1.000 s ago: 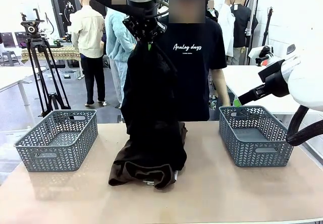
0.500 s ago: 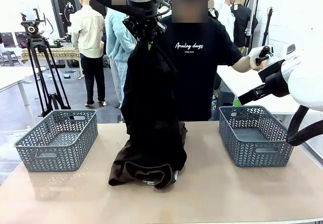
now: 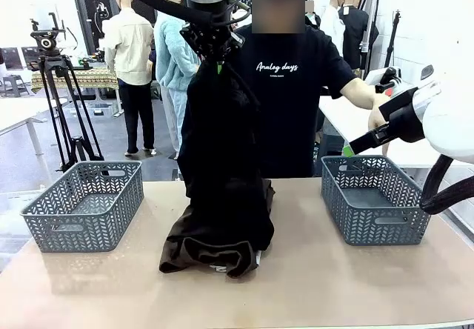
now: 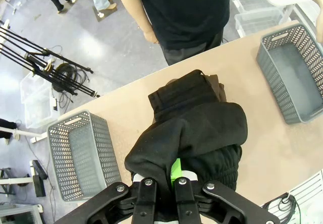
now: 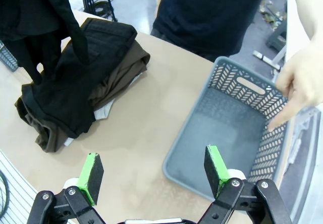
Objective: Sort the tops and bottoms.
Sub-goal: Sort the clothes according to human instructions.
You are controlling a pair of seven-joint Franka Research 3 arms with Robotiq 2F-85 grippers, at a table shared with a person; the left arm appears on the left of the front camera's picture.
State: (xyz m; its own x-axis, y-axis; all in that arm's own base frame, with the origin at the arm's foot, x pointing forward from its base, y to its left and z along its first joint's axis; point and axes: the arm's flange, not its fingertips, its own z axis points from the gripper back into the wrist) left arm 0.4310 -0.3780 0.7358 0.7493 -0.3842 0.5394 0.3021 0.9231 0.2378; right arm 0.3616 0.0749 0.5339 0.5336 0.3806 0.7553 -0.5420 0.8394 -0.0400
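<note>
The room is a large, bright workshop with soft and even light. The work table (image 3: 333, 284) has a plain tan top with a lighter edge. Behind it the floor (image 3: 148, 162) is grey and smooth, and in the left wrist view it looks glossy and gives back the light. On the left a black tripod (image 3: 46, 40) stands on this floor, and coiled cables (image 4: 65, 75) lie near its feet. Farther back there is a table with a patterned cloth (image 3: 81, 77). A white table (image 3: 352, 121) stands on the right, in front of a white wall (image 3: 429, 18). Clear plastic boxes (image 4: 38, 100) sit on the floor
</note>
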